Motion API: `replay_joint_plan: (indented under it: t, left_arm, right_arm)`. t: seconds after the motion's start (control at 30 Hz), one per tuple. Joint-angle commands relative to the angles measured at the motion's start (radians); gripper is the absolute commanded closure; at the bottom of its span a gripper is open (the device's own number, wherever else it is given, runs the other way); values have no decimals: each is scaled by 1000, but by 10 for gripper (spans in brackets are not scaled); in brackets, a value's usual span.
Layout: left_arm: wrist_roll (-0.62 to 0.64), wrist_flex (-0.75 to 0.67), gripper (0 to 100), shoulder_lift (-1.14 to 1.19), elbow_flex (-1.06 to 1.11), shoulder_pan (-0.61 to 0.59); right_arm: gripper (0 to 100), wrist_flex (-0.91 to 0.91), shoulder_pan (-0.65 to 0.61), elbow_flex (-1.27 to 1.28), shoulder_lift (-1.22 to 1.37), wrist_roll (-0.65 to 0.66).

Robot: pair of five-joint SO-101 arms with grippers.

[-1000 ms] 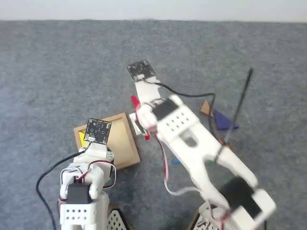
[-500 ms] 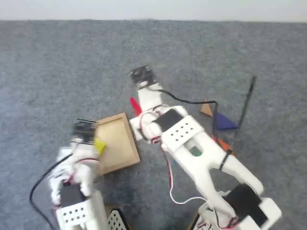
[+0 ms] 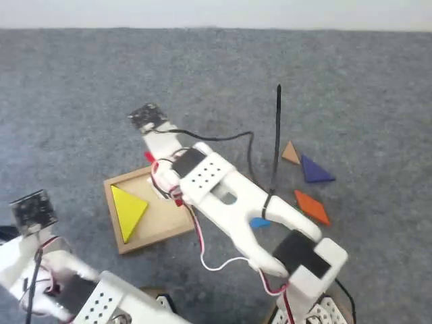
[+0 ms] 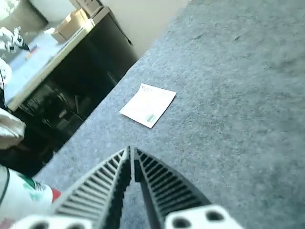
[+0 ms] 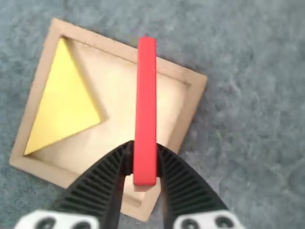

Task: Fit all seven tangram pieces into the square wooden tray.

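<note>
- left tool (image 4: 132,152): jaws pressed together, nothing between them. It points at the grey surface (image 3: 81,101), well apart from the tray. A paper sheet (image 4: 147,105) lies ahead of its tips.
- square wooden tray (image 3: 115,217): sits directly under the right tool. One piece is seated in it, a yellow triangle (image 3: 128,208), lying flat in the half away from that tool's tips.
- right tool (image 5: 144,148): pinching the red piece (image 5: 146,90) on edge, upright over the tray's open half. Can't tell if it touches the tray floor.
- loose pieces, all well apart from the right tool on the far side of its arm: blue piece (image 3: 260,222) tucked partly under the arm, brown triangle (image 3: 290,153), purple triangle (image 3: 314,170), orange parallelogram (image 3: 312,206).
- progress, my read: 1 of 7 placed, 1 in hand, at least four to fetch. Early stage.
- views:
  - right wrist view gives the grip and how the red piece lines up with the yellow triangle's edge.
  - high view gives the layout of the loose pieces.
  - left wrist view settles the left jaw state.
</note>
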Motion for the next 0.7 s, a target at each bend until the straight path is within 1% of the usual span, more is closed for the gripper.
replay_joint_plan:
  t: [0.0,0.07,0.2,0.27,0.3,0.37,0.5,0.63,0.67]
  left_arm:
    - [-72,-28,987,-14,-12,37]
    - [-80,-29,987,-14,-12,46]
    - [-81,-28,987,-14,-12,41]
    - [-81,-15,987,-14,-12,41]
    - [-81,-2,987,-14,-12,41]
    - [-83,17,987,-14,-12,41]
    - [-83,23,987,-14,-12,41]
    - [-83,71,987,-14,-12,43]
    - [-83,78,987,-15,-12,43]
  right_arm:
    - [993,64,-27,-160,22,77]
    - [993,79,-41,-195,56,83]
    - [993,82,-53,-212,124,146]
    - [993,73,-47,-213,147,133]
    - [993,65,-42,-213,154,98]
    - [993,44,-27,-213,162,-58]
    - [991,54,22,-213,162,-459]
    - [912,18,54,-213,160,-773]
    - [895,4,54,-213,160,-819]
